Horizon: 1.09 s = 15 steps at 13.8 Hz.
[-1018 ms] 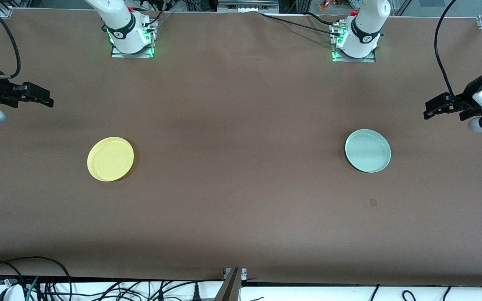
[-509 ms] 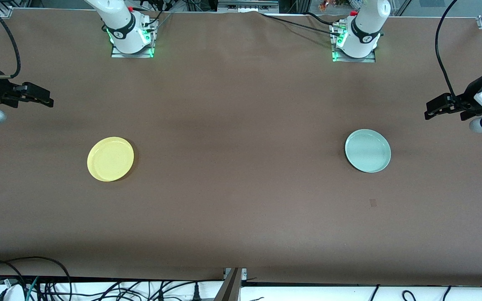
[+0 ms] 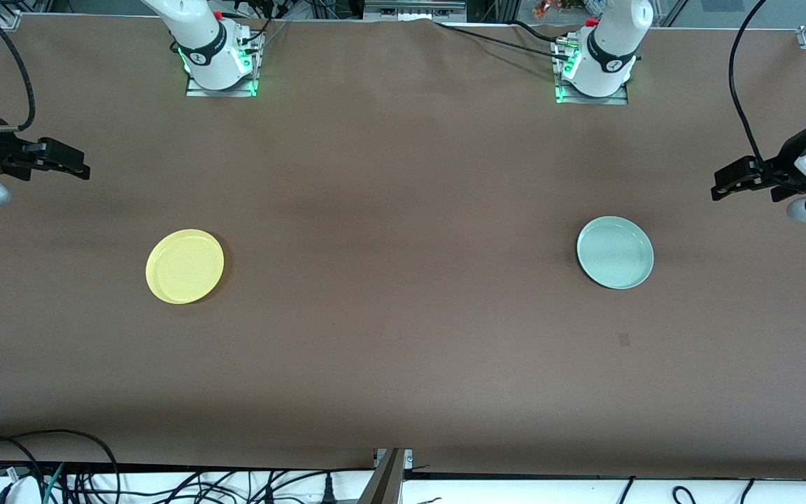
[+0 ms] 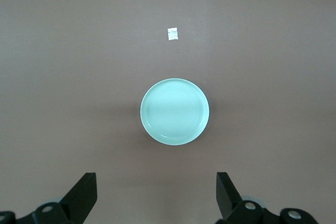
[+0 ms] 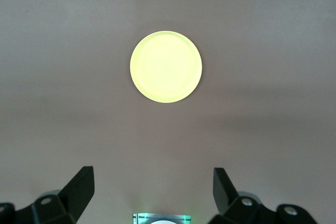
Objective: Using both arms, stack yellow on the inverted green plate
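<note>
Yellow plate (image 3: pixel 185 266): rim up on the brown surface (image 3: pixel 403 280), toward the right arm's end.

Green plate (image 3: pixel 615 252): rim up, toward the left arm's end, well apart from the yellow plate.

Small pale tag (image 3: pixel 623 339): on the surface, nearer the front camera than the green plate.

Left gripper (image 3: pixel 725 183): high over its end of the surface, jaws spread, empty.

Right gripper (image 3: pixel 71 164): high over its end, jaws spread, empty.
</note>
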Motion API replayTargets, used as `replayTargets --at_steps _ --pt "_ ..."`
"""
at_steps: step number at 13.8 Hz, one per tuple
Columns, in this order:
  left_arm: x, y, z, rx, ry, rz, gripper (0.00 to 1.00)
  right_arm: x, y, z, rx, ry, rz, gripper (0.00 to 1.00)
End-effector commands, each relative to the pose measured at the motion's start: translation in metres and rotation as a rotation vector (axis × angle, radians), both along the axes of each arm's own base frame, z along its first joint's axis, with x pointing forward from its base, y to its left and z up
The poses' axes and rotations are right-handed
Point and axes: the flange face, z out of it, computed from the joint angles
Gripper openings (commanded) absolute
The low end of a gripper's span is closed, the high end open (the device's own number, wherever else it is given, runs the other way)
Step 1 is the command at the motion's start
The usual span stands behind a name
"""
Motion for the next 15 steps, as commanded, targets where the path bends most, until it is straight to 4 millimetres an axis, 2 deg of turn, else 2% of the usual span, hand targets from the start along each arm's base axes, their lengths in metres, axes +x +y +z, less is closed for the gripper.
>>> replayTargets --at_steps 1,10,15 --pt "0.004 0.003 0.004 -0.02 -0.003 0.011 1.0 0.002 0.002 0.005 0.009 -0.002 -0.008 1.0" --pt "0.004 0.004 0.004 -0.017 0.0 0.011 1.0 0.002 0.003 0.005 0.009 -0.002 -0.005 1.0" --pt "0.014 0.01 -0.013 -0.014 0.013 0.019 1.0 0.002 0.002 0.005 0.009 -0.004 -0.007 1.0"
